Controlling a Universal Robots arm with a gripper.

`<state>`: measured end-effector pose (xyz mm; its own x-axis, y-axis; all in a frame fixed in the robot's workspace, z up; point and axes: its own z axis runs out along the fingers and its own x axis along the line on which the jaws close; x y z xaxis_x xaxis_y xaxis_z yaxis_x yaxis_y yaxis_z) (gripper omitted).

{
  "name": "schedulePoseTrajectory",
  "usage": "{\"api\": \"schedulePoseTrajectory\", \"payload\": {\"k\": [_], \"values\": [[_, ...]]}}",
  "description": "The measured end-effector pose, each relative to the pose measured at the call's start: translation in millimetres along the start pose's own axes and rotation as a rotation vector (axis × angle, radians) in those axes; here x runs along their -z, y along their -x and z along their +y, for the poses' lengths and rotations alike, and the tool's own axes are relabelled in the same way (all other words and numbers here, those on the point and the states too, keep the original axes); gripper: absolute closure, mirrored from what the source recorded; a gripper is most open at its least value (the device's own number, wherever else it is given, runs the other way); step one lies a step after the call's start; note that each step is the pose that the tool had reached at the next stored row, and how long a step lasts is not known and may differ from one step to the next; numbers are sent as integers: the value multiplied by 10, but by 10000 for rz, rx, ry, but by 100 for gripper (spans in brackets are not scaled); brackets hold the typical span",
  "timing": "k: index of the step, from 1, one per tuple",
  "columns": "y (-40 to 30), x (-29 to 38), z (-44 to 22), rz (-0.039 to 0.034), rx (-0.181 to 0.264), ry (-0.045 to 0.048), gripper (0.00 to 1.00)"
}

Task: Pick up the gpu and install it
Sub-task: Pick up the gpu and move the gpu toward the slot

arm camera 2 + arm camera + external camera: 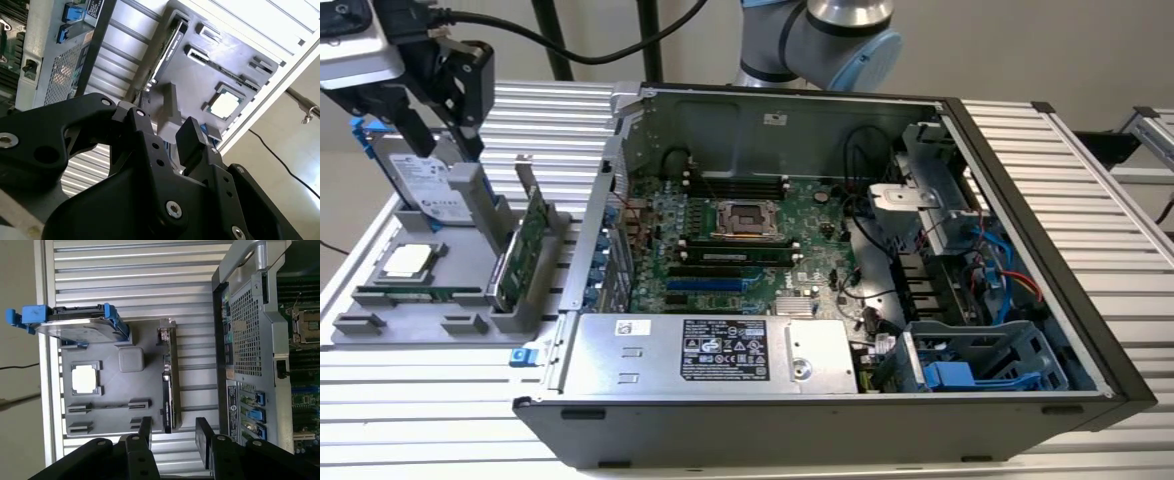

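- While the gripper point(450, 148) hangs above the grey tray point(400, 327), its two black fingers point(204, 437) stand wide apart with nothing between them, as both wrist views show.
- The gpu point(520, 255) stands on its long edge in a slot along the side of the tray nearest the computer case point(854, 425), untouched by the gripper.
- Its silver bracket point(527, 185) rises at the same end of the tray as the hard drive point(420, 180).
- In the first wrist view, the gap between the fingers lines up with the card's thin edge on the tray.
- The hard drive, in its blue frame, stands upright at one end of the tray.
- A processor chip point(407, 262) lies flat in a square recess of the tray, between the hard drive and the memory stick point(407, 293).
- The case lies open just beside the tray, its motherboard point(734, 240) exposed.
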<state>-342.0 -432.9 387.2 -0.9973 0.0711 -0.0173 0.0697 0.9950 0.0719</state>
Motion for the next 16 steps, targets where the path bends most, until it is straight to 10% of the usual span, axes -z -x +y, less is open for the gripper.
{"api": "schedulePoseTrajectory", "payload": {"k": [16], "values": [[3, -42, -3, -1, 0, 1, 0]]}}
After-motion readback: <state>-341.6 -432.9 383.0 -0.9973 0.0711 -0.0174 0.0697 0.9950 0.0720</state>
